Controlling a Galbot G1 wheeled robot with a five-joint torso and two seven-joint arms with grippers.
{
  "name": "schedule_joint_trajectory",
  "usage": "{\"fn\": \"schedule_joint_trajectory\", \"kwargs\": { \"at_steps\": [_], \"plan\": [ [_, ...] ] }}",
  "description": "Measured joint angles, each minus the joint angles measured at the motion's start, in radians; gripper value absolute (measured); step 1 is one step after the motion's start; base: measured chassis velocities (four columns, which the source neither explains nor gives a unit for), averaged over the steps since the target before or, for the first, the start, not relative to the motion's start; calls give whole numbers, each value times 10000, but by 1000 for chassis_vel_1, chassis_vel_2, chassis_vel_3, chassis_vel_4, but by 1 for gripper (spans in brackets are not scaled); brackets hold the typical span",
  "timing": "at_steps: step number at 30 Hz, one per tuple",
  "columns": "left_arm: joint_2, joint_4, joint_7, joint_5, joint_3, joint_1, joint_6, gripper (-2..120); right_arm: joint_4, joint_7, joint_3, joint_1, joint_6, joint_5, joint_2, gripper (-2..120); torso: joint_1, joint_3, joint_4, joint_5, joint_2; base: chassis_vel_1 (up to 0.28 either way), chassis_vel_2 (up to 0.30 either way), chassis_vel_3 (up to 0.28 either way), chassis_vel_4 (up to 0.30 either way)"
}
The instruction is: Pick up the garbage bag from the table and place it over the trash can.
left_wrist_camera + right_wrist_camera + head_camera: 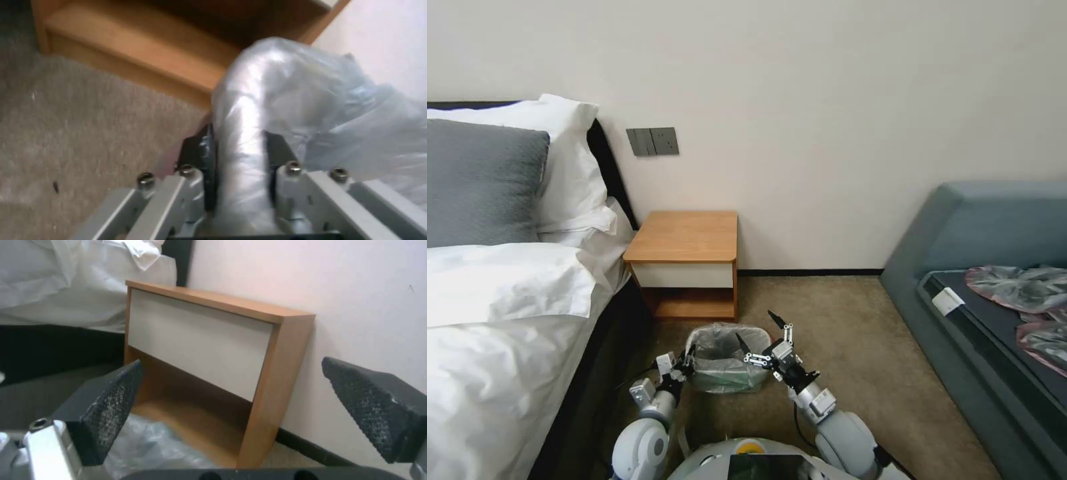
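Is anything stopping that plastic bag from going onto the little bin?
Nothing visible. The garbage bag already drapes over the trash can. The left claw pinches the bagged rim; the right claw hangs open at the other side.

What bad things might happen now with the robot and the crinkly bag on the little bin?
The left gripper is shut on a fold of the thin translucent grey garbage bag at the rim of the small cream plastic trash can. Pulling away without opening could drag the bag off or tip the bin. The right gripper hangs open over the bin; its fingertips might snag the plastic.
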Motion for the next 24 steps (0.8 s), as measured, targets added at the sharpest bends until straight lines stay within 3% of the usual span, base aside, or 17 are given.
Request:
{"fn": "schedule_joint_trajectory", "kwargs": {
  "at_steps": [16, 20, 23, 24],
  "plan": [
    [-27, -659, -133, 325, -81, 185, 3, 84, -60, -129, -55, 185, -15, 76, -4, 100, 0, 0, -1, 10, -1, 0, 0, 0, 0],
    [-54, -759, -132, 643, -96, 248, -133, 94, -93, -101, -63, 207, -14, 77, 35, 100, 0, 0, 0, 9, 0, 0, 0, 0, 0],
    [-96, -783, -256, 1184, -137, 266, -349, 99, -122, 590, -110, 215, -199, -207, 172, 100, 0, -1, -1, 9, 0, 0, 0, 0, 0],
    [-122, -761, -326, 1516, -192, 263, -561, 99, -100, 1328, -179, 197, -644, -414, 283, 100, 0, 0, 1, 11, -1, 0, 0, 0, 0]
  ]
}}
